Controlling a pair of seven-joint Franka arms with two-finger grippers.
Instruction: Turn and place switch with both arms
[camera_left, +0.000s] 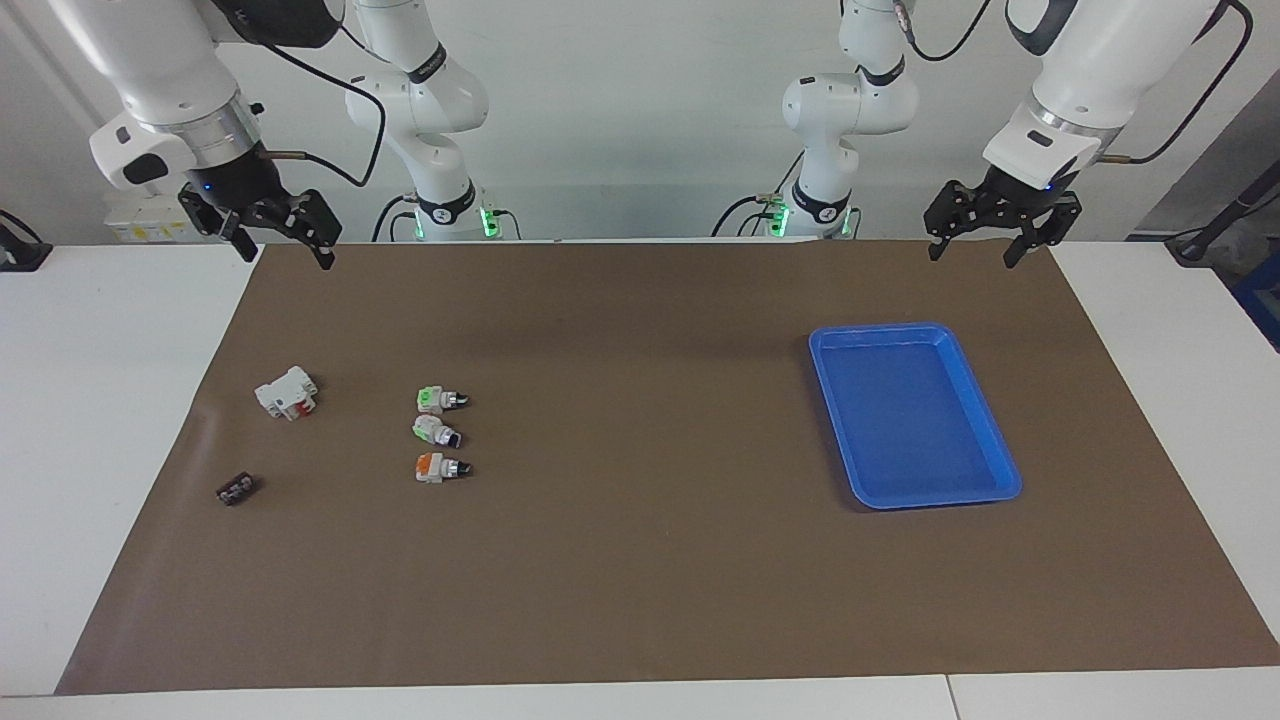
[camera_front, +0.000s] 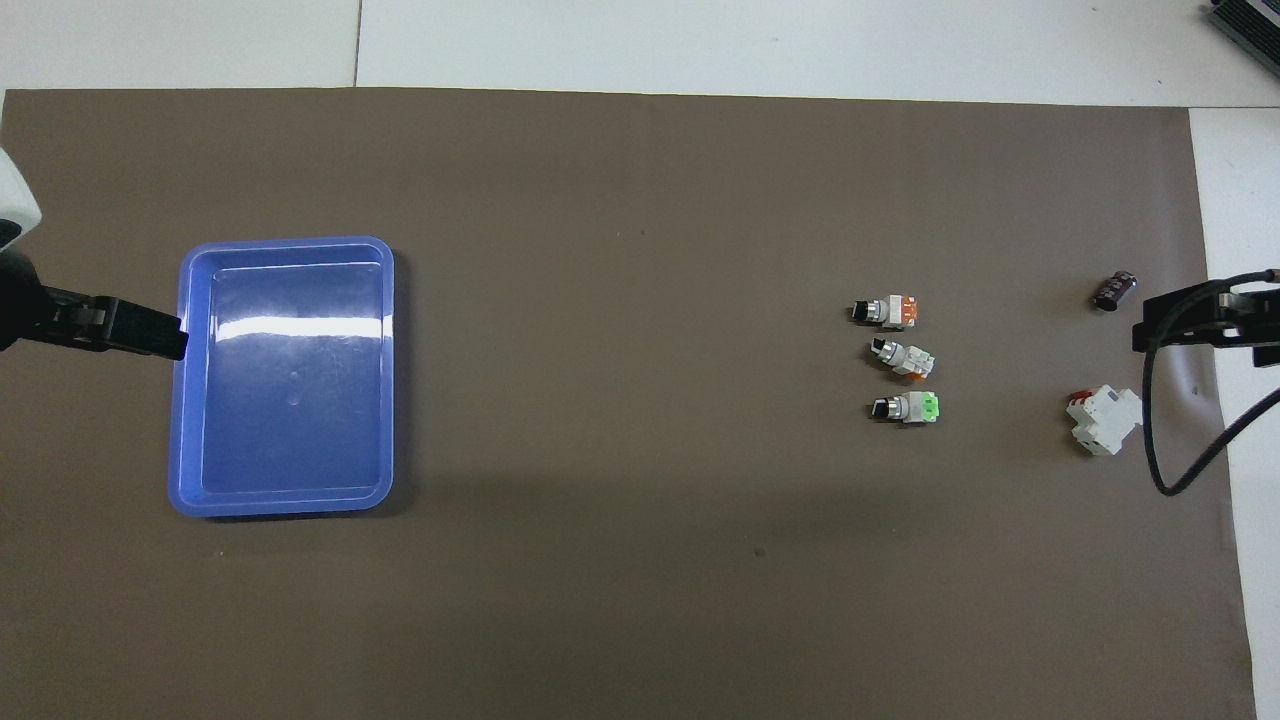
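Note:
The switch (camera_left: 440, 467) with the orange end block and black knob lies on the brown mat, toward the right arm's end of the table. It also shows in the overhead view (camera_front: 886, 312). It is the one farthest from the robots in a short row of three. My right gripper (camera_left: 285, 250) hangs open and empty above the right arm's end of the mat, well apart from the switch. My left gripper (camera_left: 975, 250) hangs open and empty high up by the outer side of the blue tray (camera_left: 880, 330). Both arms wait.
Two similar switches, one with a green end (camera_left: 440, 400) (camera_left: 436, 431), lie beside the orange one, nearer to the robots. A white-and-red breaker block (camera_left: 287, 392) and a small black part (camera_left: 236, 489) lie further toward the right arm's end. The blue tray (camera_front: 285, 242) holds nothing.

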